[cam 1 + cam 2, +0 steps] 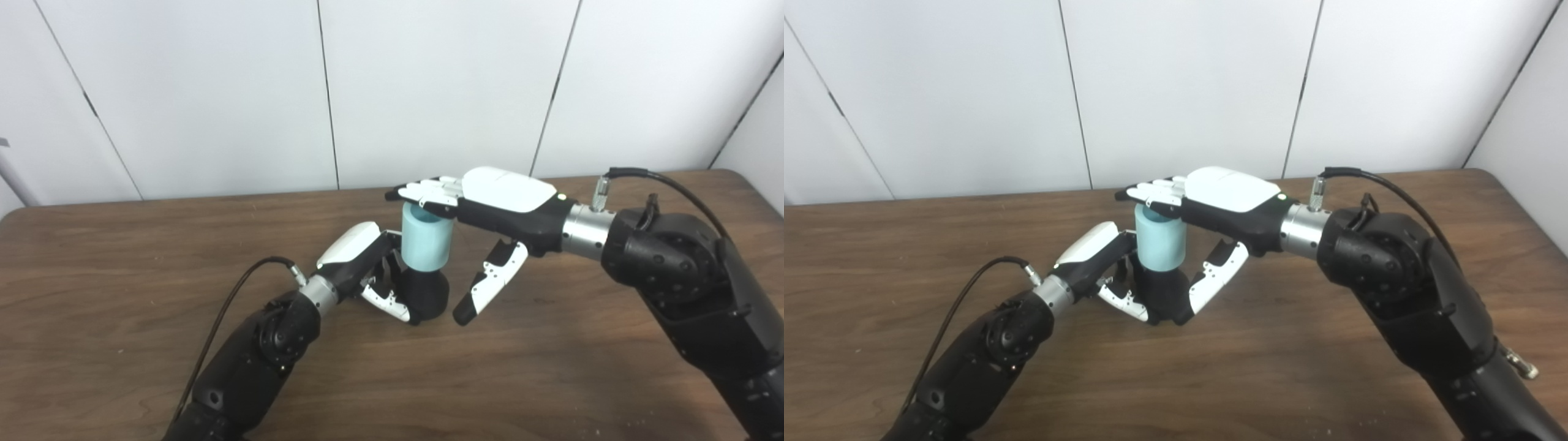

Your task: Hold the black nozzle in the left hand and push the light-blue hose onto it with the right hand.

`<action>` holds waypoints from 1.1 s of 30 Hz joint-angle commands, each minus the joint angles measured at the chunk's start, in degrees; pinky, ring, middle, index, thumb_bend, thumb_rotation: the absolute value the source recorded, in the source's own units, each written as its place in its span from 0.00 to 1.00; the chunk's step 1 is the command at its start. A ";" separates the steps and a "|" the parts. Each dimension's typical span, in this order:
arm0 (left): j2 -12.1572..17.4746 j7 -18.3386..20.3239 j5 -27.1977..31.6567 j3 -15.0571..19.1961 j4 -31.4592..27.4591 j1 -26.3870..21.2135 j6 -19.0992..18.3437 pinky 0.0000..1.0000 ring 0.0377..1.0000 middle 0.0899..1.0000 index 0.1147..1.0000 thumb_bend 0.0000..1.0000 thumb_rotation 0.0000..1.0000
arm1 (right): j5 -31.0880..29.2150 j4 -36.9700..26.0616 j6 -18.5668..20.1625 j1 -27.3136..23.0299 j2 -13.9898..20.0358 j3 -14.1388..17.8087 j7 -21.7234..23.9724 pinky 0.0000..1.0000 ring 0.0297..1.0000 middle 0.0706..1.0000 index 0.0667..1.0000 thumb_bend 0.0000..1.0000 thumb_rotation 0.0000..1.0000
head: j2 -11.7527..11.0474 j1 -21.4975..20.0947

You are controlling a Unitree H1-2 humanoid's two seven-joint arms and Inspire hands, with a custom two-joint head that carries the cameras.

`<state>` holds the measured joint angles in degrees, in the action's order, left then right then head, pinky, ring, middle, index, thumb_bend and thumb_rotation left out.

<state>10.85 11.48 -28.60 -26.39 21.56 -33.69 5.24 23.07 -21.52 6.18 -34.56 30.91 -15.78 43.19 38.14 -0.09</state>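
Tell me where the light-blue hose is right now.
The light-blue hose stands upright at the table's middle, seated on top of the black nozzle gripped by the left hand, with the right hand's flat fingers over its open top.

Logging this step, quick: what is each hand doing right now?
Left hand: shut on the black nozzle.
Right hand: open, fingers flat on top of the light-blue hose, not gripping it.

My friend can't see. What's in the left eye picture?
A short light-blue hose piece stands on a black nozzle, which the left robot hand holds on a brown wooden table. The right robot hand lies flat over the hose's top.
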 commanded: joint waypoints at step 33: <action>1.22 1.64 -1.70 -0.37 1.59 0.36 -1.87 0.46 0.47 0.43 0.42 0.53 0.00 | 12.16 2.80 -20.41 3.19 5.27 -5.01 -7.40 1.00 1.00 1.00 1.00 0.85 0.79 | 0.99 0.25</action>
<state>10.86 11.70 -28.70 -26.42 21.30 -33.71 5.05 35.22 -19.50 -11.64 -31.89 35.05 -20.04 34.69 39.02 0.18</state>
